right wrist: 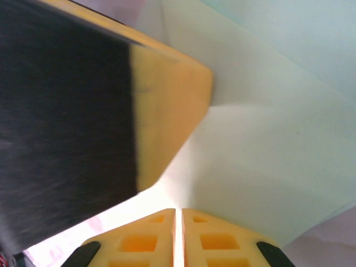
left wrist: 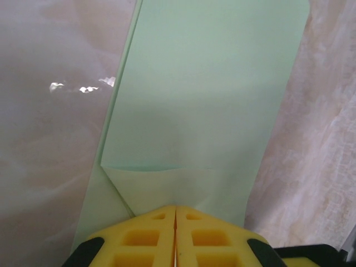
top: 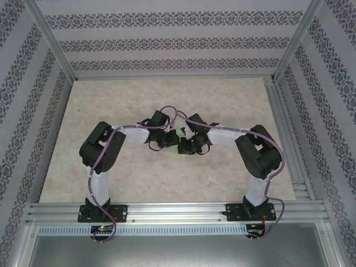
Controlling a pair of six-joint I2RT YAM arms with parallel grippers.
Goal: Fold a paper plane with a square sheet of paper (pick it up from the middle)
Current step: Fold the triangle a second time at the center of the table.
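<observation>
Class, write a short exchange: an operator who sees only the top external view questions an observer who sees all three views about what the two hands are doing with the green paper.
Operator: From above, the middle of the table looks crowded. Is anything gripped?
Observer: Yes. In the left wrist view the left hand is shut on the edge of the green paper.
Operator: And the other side?
Observer: In the right wrist view the right hand is still slightly open, not yet pinching the same paper.
</observation>
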